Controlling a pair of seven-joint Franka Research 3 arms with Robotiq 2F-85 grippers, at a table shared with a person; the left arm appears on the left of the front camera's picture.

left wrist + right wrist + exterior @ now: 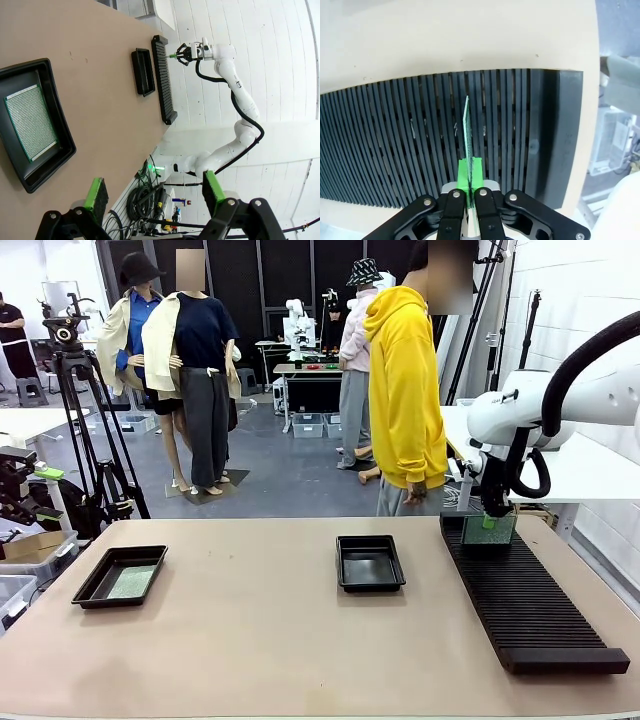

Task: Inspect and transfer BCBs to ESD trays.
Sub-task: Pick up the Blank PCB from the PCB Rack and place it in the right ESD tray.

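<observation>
Workshop floor lies behind a tan table [250, 640], and a person [405, 390] in a yellow hoodie stands at its far edge, toward 1 o'clock in the front view.

The right tool [470, 172] is clenched on a board [467, 130], its green pads pinching the near edge. The board stands on edge, thin side to the wrist camera, and runs toward 12 o'clock in line with the ribs of the rack [395, 150]. Whether its lower edge sits in a slot I cannot tell. In the front view this tool [488, 523] hangs over the rack's far end, at 3 o'clock on the table, and the rack [530, 600] runs from there toward 5 o'clock.

The mid tray [371, 587] sits at 8 o'clock from that tool, well apart from the rack, its black floor showing. The left tray [90, 592] lies at 9 o'clock on the table, with the other board [132, 582] flat inside it.

The left tool [155, 192] is released, fingers spread wide, high above the table. In its view the left tray [30, 70] lies at 9 o'clock, the other board [30, 122] on its floor.
</observation>
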